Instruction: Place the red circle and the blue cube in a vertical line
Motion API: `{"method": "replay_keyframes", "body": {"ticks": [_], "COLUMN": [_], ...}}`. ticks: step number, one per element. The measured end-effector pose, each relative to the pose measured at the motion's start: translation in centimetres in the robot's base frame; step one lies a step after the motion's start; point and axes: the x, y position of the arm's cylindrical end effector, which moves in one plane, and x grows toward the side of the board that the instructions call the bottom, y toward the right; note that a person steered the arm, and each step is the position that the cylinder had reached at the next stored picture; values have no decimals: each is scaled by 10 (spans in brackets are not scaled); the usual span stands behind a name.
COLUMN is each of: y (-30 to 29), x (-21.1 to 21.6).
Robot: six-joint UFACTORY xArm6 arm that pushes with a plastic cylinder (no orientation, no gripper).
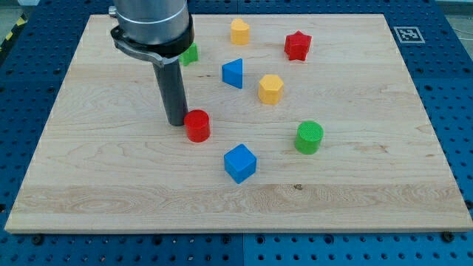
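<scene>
At nine o'clock of the red plastic cylinder [197,125] I see my tip [177,121] touching it; the blue plastic cube [239,162] sits at its four o'clock. No claw shows.

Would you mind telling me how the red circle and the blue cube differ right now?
The red circle is a round cylinder; the blue cube is boxy with flat faces. The red circle sits right beside my tip, on its right; the blue cube lies apart, lower and further right. Both rest on the wooden board.

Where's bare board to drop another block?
Free: bottom strip below the blue cube, and the left side left of my tip. Crowded: top middle, around the blue triangle, yellow blocks and red star.
</scene>
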Motion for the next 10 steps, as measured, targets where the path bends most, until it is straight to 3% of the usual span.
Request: {"method": "replay_keyframes", "body": {"ticks": [6, 8, 10], "y": [71, 55, 34], "x": [97, 108, 89]}}
